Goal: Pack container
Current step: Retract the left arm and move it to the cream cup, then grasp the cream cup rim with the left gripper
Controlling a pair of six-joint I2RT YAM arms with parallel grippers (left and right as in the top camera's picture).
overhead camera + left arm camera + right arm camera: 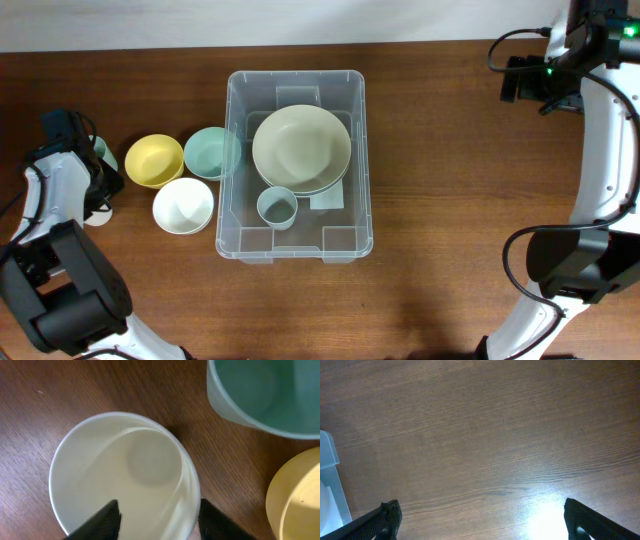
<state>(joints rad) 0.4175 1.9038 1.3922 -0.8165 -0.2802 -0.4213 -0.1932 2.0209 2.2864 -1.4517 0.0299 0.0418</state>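
At the middle of the brown wooden table (440, 120) stands the large clear plastic rectangular container (355, 130). It sits open side up and holds a wide pale cream-green bowl (300, 150) and a small grey-blue cup (277, 207), next to the white label (326, 199) on its base. I judge the bin light but somewhat flexible, with thin, smooth, probably slippery walls that may bow under a pinch. The rim along a long side, or a rounded corner where it looks stiffest, seems the best place to take hold. A one-sided lift could tip it and slide the crockery. Hard against its left wall sits a mint-green bowl (210, 152), with a yellow bowl (153, 160) and a white bowl (183, 205) beside that. At the far left, the left gripper (160, 505) hangs over a pale cream round cup (125, 470). Its fingers are part spread astride the cup's wall, one inside and one outside, not visibly squeezing. The right gripper (481, 505) is spread wide over bare wood near the bin's corner and holds nothing. The tabletop is flat and grained, with a patch of glare, and a pale strip (300, 15) runs beyond its far edge.
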